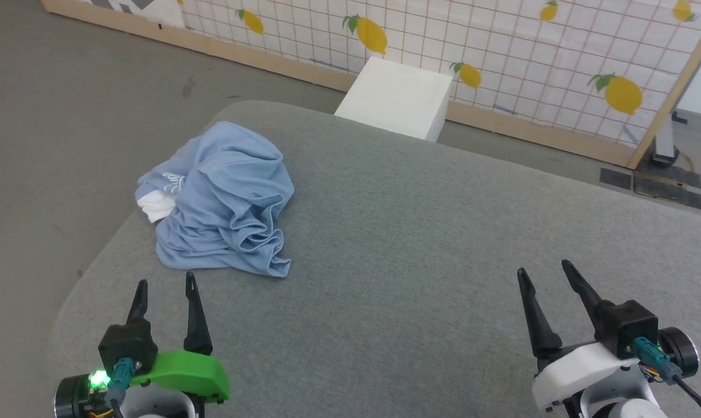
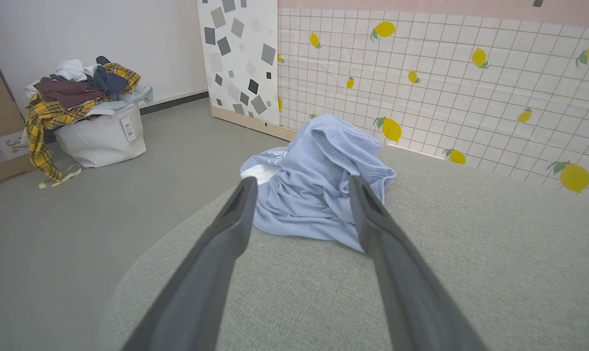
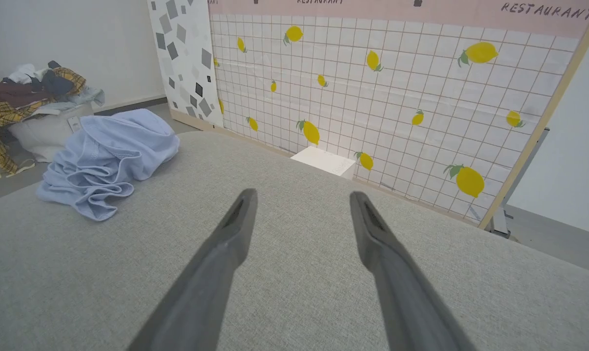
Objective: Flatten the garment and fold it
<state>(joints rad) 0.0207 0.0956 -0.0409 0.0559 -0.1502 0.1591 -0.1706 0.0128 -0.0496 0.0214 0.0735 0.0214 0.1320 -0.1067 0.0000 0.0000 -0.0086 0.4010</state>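
Garment (image 1: 226, 200) lay crumpled in a heap near the left far corner of the grey fabric-covered table (image 1: 420, 244), unflattened and unfolded. Light-blue knit was bunched into deep folds, with a ruffled hem edge facing the robot. A white panel (image 1: 156, 207) showed at the heap's left side, with part of a white script logo (image 1: 173, 181) just above it. Left gripper (image 1: 166, 278) hovered near the table's near left edge, fingers pointing toward the heap, jaws wide apart, holding nothing and not touching the cloth. In the left wrist view the heap sat between and beyond the two finger tips. Right gripper (image 1: 544, 267) hovered over bare table on the right, well apart from the garment, jaws likewise spread and empty. Beyond the table's far edge stood a white box (image 1: 397, 96) against a lemon-print tiled panel (image 1: 519, 64). A white hamper (image 2: 102, 139) piled with mixed clothes stood on the floor (image 1: 66, 116) to the left.
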